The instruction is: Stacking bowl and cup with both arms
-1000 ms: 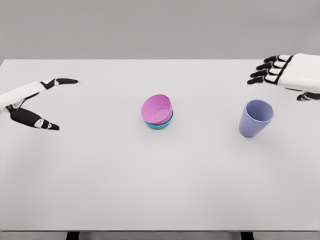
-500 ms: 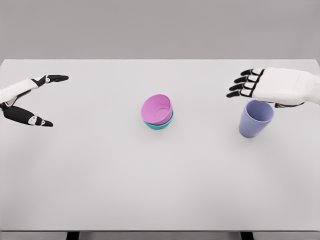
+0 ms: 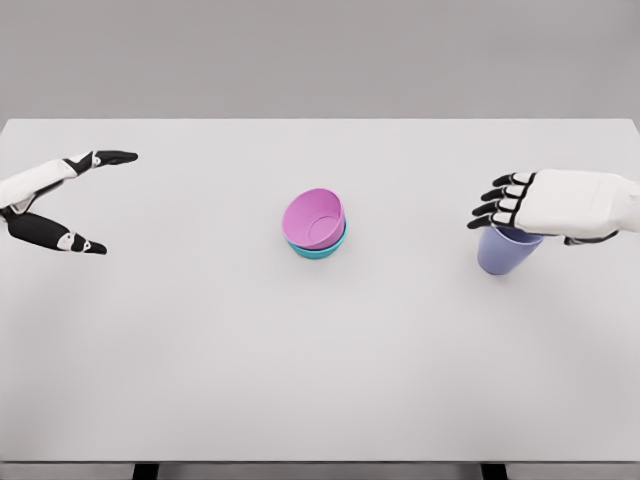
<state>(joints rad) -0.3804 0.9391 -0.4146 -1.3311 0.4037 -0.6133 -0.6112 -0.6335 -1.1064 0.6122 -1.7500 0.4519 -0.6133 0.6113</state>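
Lowered since half a second ago onto the cup's rim, right hand, left hand (image 3: 45, 200) unmoved at far left with fingers spread, holding nothing, two bowls mid-table, pink bowl (image 3: 314, 217) nested tilted in teal bowl (image 3: 322, 251), one lavender cup (image 3: 503, 253) upright at right, right hand (image 3: 545, 203) covering its mouth, fingers curled, grip not discernible, one white table (image 3: 300, 360).

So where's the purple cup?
In the head view the cup stands on the table's right side, just under the right hand, well right of the stacked bowls.
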